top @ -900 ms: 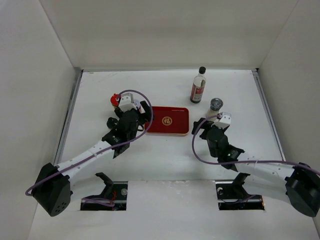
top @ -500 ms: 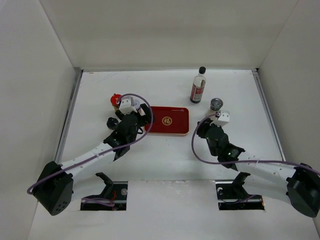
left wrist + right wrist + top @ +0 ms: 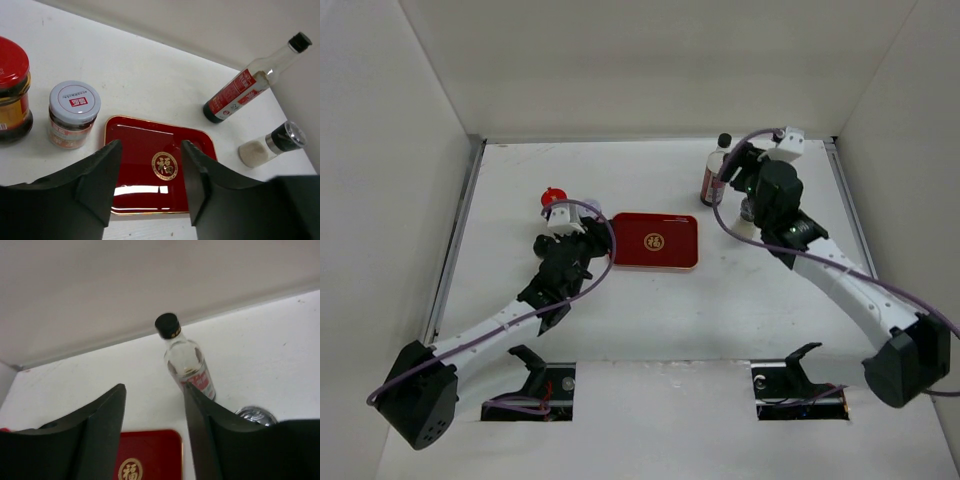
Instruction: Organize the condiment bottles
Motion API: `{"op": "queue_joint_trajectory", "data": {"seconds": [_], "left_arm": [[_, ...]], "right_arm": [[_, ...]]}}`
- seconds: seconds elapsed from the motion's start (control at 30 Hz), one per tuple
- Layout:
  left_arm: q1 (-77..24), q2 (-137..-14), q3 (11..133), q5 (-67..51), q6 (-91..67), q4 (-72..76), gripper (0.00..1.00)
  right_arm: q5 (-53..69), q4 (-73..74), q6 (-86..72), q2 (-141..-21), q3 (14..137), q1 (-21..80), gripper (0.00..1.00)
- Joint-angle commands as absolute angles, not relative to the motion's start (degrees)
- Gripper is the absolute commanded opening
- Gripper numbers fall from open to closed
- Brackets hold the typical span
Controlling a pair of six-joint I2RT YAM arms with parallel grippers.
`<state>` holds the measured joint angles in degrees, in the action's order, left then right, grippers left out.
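The flat red tray (image 3: 654, 240) lies mid-table. Left of it stand a red-lidded jar (image 3: 10, 95) and a white-lidded jar (image 3: 73, 115). My left gripper (image 3: 150, 200) hovers by the tray's left end (image 3: 590, 240), open, with only the tray showing between its fingers. A tall clear bottle (image 3: 716, 175) with a black cap and red label stands at the back. Beside it is a grey-topped shaker (image 3: 272, 145), partly hidden under my right arm in the top view. My right gripper (image 3: 155, 440) is raised near the tall bottle (image 3: 187, 360), open and holding nothing.
White walls close in the table at the back and on both sides. The right arm stretches across the right half of the table toward the back wall. The left arm lies diagonally over the near-left area.
The right arm swung from the table's middle right up to the back beside the tall bottle. The left gripper stayed by the tray's left end.
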<state>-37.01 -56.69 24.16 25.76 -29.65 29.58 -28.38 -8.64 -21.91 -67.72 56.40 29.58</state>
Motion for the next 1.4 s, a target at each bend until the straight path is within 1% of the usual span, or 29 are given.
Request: {"op": "queue_joint_trajectory", "data": {"seconds": [0.0, 0.03, 0.07, 0.17, 0.33, 0.43, 0.5, 0.53, 0.63, 0.7, 0.83, 0.93, 1.07, 1.1, 1.2, 1.37], "left_arm": [[-38.1, -56.7, 22.8, 22.2, -29.8, 34.0, 0.41], [-38.4, -56.9, 22.5, 21.4, -29.8, 34.2, 0.38], [-38.9, -57.1, 22.1, 20.6, -29.8, 34.6, 0.36], [-39.4, -57.9, 20.5, 18.9, -29.7, 38.0, 0.34], [-39.1, -58.4, 18.9, 16.8, -29.7, 41.3, 0.34], [-38.8, -59.2, 18.4, 16.5, -29.8, 42.7, 0.37], [-38.5, -59.7, 18.0, 16.7, -30.0, 43.3, 0.43], [-38.5, -59.6, 17.9, 16.9, -30.1, 43.3, 0.48], [-38.2, -59.8, 17.5, 17.4, -30.4, 44.3, 0.57], [-37.7, -60.8, 17.1, 17.8, -30.6, 45.4, 0.6], [-37.6, -62.2, 17.2, 17.8, -30.8, 45.7, 0.62], [-37.1, -63.4, 17.3, 17.8, -30.9, 45.9, 0.62], [-37.0, -62.9, 17.2, 17.8, -31.3, 46.0, 0.65], [-36.8, -62.9, 17.1, 17.8, -31.3, 46.0, 0.65], [-36.3, -62.8, 16.9, 17.6, -31.6, 46.1, 0.65], [-36.2, -62.5, 16.7, 17.8, -31.8, 46.1, 0.66]], "right_arm": [[-22.4, -2.2, -17.7, -73.7, 64.6, 26.9, 0.68], [-22.2, -1.7, -16.5, -75.5, 66.9, 26.2, 0.79], [-22.1, -1.5, -15.6, -77.2, 69.0, 25.7, 0.87], [-22.1, 1.5, -12.8, -82.0, 75.2, 24.8, 0.97], [-21.2, 2.7, -11.0, -88.1, 81.1, 23.2, 1.0], [-21.5, 4.0, -10.6, -91.8, 84.4, 22.1, 0.99], [-21.6, 4.1, -10.5, -94.3, 86.3, 21.4, 0.94], [-21.7, 4.1, -10.2, -95.4, 87.1, 21.1, 0.92], [-21.6, 4.5, -9.4, -98.5, 89.5, 20.5, 0.9], [-21.1, 4.7, -8.9, -100.8, 91.7, 20.3, 0.86], [-20.9, 4.9, -7.7, -103.7, 93.7, 20.3, 0.74], [-20.8, 4.2, -7.7, -105.0, 94.4, 20.4, 0.58], [-22.2, 3.3, -8.3, -104.2, 93.8, 20.5, 0.3], [-22.6, 1.9, -8.3, -103.1, 93.1, 20.5, 0.26], [-24.2, -4.3, -8.2, -97.4, 90.2, 21.0, 0.22], [-25.2, -6.9, -7.6, -88.0, 86.8, 23.9, 0.21]]}}
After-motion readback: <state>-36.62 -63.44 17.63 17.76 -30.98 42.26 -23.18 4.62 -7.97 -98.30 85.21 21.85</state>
